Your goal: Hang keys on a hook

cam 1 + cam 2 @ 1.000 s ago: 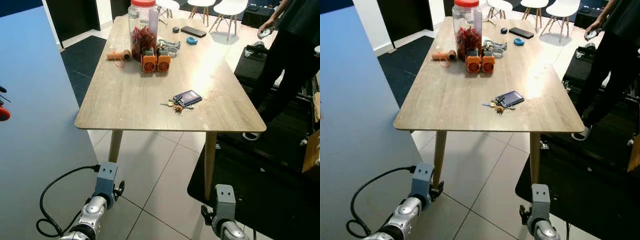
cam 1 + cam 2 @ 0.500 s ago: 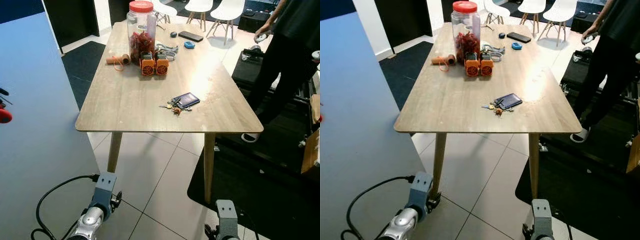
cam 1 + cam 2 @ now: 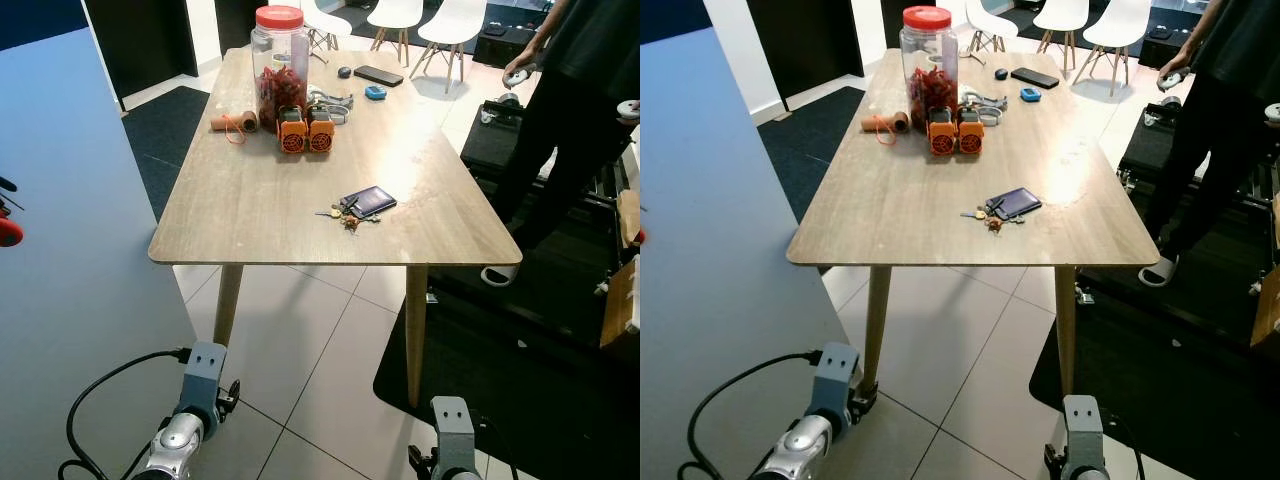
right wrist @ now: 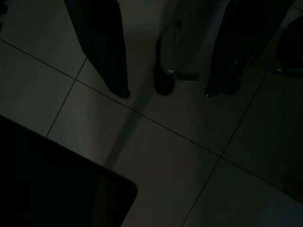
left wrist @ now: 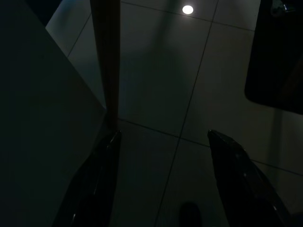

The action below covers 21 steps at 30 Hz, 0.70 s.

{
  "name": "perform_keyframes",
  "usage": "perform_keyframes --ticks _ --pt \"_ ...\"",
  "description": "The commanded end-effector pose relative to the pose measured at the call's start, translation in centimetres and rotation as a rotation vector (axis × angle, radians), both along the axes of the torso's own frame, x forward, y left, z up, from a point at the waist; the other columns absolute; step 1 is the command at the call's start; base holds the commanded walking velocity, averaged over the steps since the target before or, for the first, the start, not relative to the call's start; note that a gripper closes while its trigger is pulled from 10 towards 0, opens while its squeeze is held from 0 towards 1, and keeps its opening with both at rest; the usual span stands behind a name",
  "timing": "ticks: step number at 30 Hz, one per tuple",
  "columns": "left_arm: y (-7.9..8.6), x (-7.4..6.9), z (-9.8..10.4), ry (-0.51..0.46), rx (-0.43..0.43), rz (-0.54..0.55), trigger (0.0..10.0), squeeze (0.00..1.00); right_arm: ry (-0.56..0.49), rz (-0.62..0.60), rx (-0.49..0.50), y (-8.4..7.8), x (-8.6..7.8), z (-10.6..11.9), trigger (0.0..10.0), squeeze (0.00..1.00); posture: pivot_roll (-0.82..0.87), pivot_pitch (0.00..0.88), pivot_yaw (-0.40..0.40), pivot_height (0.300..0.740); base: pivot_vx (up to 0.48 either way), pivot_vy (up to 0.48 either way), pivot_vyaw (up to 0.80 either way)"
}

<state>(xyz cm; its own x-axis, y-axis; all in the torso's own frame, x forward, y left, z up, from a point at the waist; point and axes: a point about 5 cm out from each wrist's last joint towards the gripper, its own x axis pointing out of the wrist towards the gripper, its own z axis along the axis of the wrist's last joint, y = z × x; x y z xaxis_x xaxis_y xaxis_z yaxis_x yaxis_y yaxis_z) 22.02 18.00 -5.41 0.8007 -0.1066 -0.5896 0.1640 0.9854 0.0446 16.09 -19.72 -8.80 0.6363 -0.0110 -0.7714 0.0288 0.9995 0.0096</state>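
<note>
A bunch of keys (image 3: 345, 214) lies on the wooden table (image 3: 250, 215), against a dark blue wallet (image 3: 368, 201), near the table's right front part. On the blue wall at the far left sits a red and black fitting (image 3: 8, 228). Both arms hang low in front of the table, left arm (image 3: 196, 398) and right arm (image 3: 448, 445). In the dark left wrist view my left gripper (image 5: 163, 134) is open over floor tiles beside a table leg (image 5: 108, 61). My right gripper (image 4: 166, 94) is open too, above tiles and the edge of a black mat (image 4: 52, 184).
At the table's far end stand a red-lidded jar (image 3: 279, 55), two orange devices (image 3: 305, 133), a twine spool (image 3: 230, 123) and a phone (image 3: 378, 75). A person (image 3: 580, 110) stands at the right on a black mat. White chairs (image 3: 445, 20) are behind. The blue wall (image 3: 70, 300) runs along my left.
The whole picture has shifted slightly, so the camera moved; the table looks a little farther off. The keys have not moved. Both arms still hang low.
</note>
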Motion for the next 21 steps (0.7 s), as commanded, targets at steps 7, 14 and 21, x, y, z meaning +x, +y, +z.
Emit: perform_keyframes --ticks 7,14,21 --pt "-0.06 -0.05 0.01 -0.006 -0.016 0.004 10.0 0.00 -0.004 -0.006 0.001 -0.05 0.13 0.06 10.0 0.00 0.04 0.000 -0.036 0.740 -0.457 0.000 0.00" --pt "-0.07 -0.04 0.04 -0.008 -0.015 -0.003 10.0 0.00 -0.003 -0.007 0.004 0.05 0.03 0.01 10.0 0.00 0.04 0.000 -0.033 0.740 -0.468 0.000 0.00" --pt "-0.06 0.16 0.18 -0.017 -0.003 -0.018 10.0 0.00 -0.004 -0.007 0.005 0.07 0.10 0.04 10.0 0.00 0.04 0.000 -0.033 0.740 -0.227 0.000 0.00"
